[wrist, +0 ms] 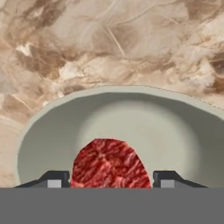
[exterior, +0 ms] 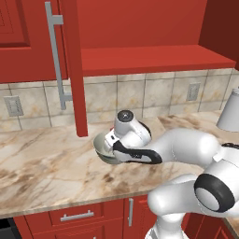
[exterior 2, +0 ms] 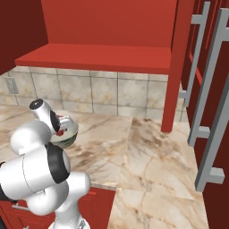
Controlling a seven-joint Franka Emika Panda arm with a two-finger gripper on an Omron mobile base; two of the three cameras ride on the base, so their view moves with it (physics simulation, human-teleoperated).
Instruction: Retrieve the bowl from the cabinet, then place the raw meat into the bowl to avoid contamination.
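The bowl (exterior: 99, 144) stands on the marble counter below the open cabinet (exterior: 154, 58), and my hand hovers right over it. From the right side the bowl (exterior 2: 68, 133) peeks out from under the hand. In the hand view its pale inside (wrist: 131, 118) lies just below the gripper (wrist: 111, 180). The raw meat (wrist: 111, 162), a glossy red lump, sits low between the two fingertips, whose inner edges meet its sides, so the gripper is shut on it above the bowl's hollow.
The cabinet's open door (exterior: 71, 60) with its long bar handle hangs just left of the bowl. A plain grey-white vessel (exterior: 230, 112) stands at the counter's right end. Red drawers (exterior: 77, 215) run under the counter edge. More tall doors with bar handles (exterior 2: 210, 103) stand to the right.
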